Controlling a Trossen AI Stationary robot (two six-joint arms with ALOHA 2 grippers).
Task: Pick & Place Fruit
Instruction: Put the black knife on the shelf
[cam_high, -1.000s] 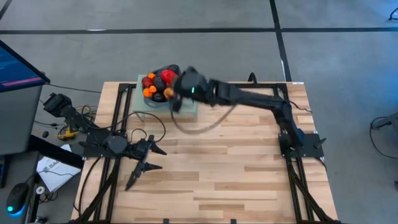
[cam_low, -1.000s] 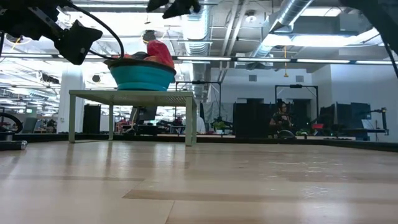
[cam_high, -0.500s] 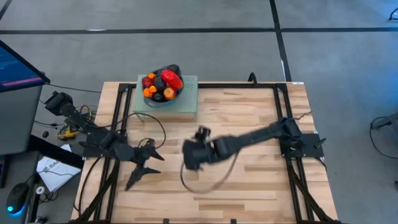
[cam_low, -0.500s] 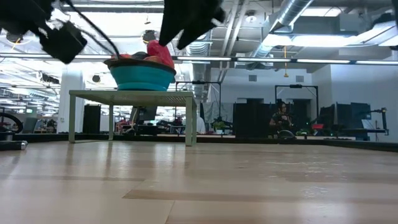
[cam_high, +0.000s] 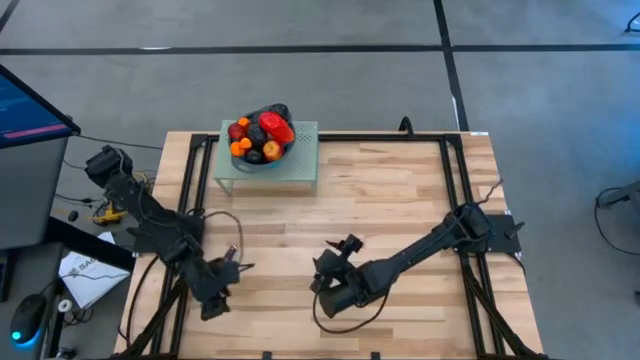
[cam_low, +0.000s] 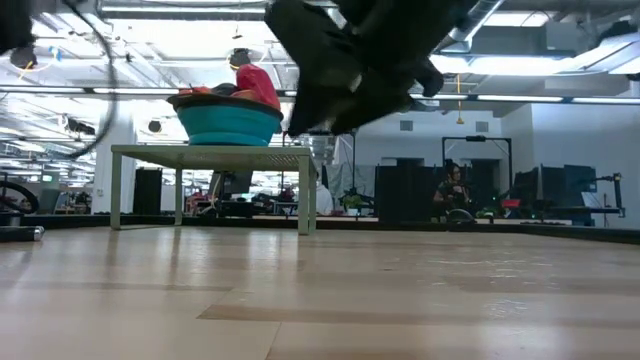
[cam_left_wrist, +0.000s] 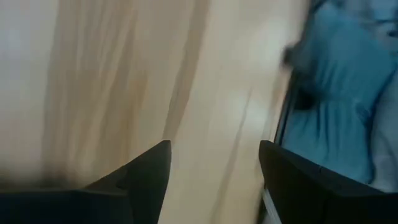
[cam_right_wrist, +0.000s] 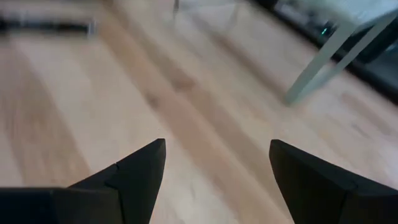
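- Your fruit (cam_high: 260, 134) is all piled in the blue bowl (cam_high: 258, 161), and that sits on the little pale green stand (cam_high: 296, 166) at the far edge of the table (cam_high: 400, 200), left of centre.
- From above you can pick out red, orange and dark purple pieces, with a longer red one (cam_high: 277, 128) lying on top. In the low view that red piece (cam_low: 258, 84) pokes up over the bowl's (cam_low: 228, 123) rim, and the stand's (cam_low: 210, 153) legs rest on the wood.
- Your right gripper (cam_high: 322, 272) is low over the near middle of the table, well apart from the bowl, arm stretched in from the right side. In its wrist view the two fingers (cam_right_wrist: 134, 174) are spread wide with only bare boards between them, so it's released and carrying nothing. One leg of the stand (cam_right_wrist: 323, 56) shows beyond them.
- In the low view the right arm is the big dark shape (cam_low: 360, 55) up top, just right of the bowl.
- Your left gripper (cam_high: 218, 292) is at the near left corner, by the table's black frame. The wrist view is pretty smeared, but the fingers (cam_left_wrist: 146, 174) look parted with just wood between them, so open and empty too.
- No fruit on the tabletop itself as far as you can see from above.
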